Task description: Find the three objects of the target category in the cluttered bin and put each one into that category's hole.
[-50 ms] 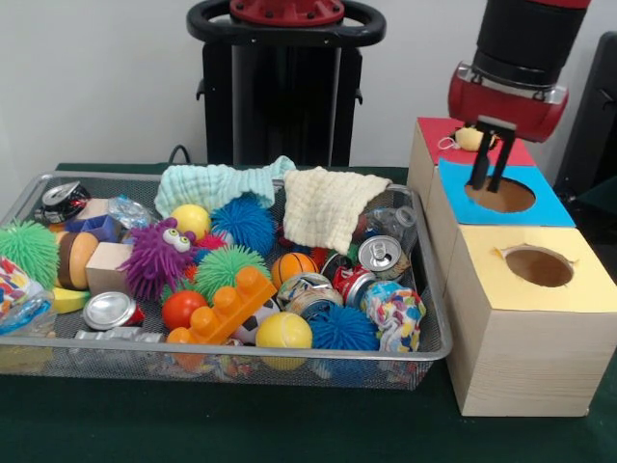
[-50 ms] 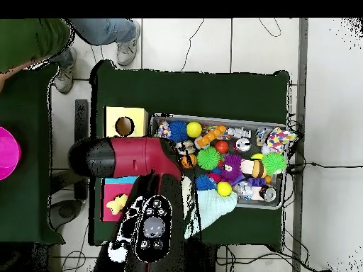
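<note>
- In the front view, you see the end effector [image 1: 490, 174] hanging over the blue-topped box [image 1: 554, 205], with its two dark fingers [image 1: 479, 166] pointing down at the edge of the round hole [image 1: 500, 196]. I judge that it stands there because this hole is the drop place for the target category.
- The fingers stand a narrow gap apart and nothing shows between them, so the end effector looks empty.
- Behind it, a small yellow object [image 1: 469, 139] lies on the red-topped box [image 1: 439, 135]; you cannot tell what it is.
- The yellow-topped box [image 1: 588, 280] in front has its own hole, which is empty.
- The wire bin [image 1: 439, 342] beside the boxes is full: balls, crushed cans, spiky toys, an orange block [image 1: 224, 311] and two cloths. Which ones belong to the target category, you cannot tell from here.
- In the overhead view, the red arm [image 2: 131, 157] covers the blue box and the end effector, so its opening does not show.
- The bin lies on the green counter [image 2: 198, 88], just beside the boxes, and a person [image 2: 42, 39] stands at the top left corner.
</note>
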Available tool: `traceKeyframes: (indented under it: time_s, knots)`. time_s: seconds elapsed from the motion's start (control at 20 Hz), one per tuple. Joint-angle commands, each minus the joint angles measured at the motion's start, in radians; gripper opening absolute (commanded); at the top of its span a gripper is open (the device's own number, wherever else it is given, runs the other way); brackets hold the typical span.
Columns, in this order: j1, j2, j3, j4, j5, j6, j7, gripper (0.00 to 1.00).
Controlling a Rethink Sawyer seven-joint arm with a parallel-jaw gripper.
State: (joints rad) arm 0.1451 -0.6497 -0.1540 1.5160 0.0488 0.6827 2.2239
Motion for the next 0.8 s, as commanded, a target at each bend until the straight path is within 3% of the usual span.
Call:
traceKeyframes:
  time_s: [0.05, 0.4, 0.65, 0.8]
  knots:
    - [0.033, 0.033, 0.018, 0.072, 0.130, 0.077, 0.348, 0.00]
    - [-0.037, 0.191, 0.027, 0.000, 0.207, -0.067, 0.287, 0.00]
    - [-0.049, 0.175, 0.034, 0.034, 0.232, -0.056, 0.232, 0.00]
    - [0.008, 0.161, 0.004, 0.082, 0.229, -0.081, 0.272, 0.00]
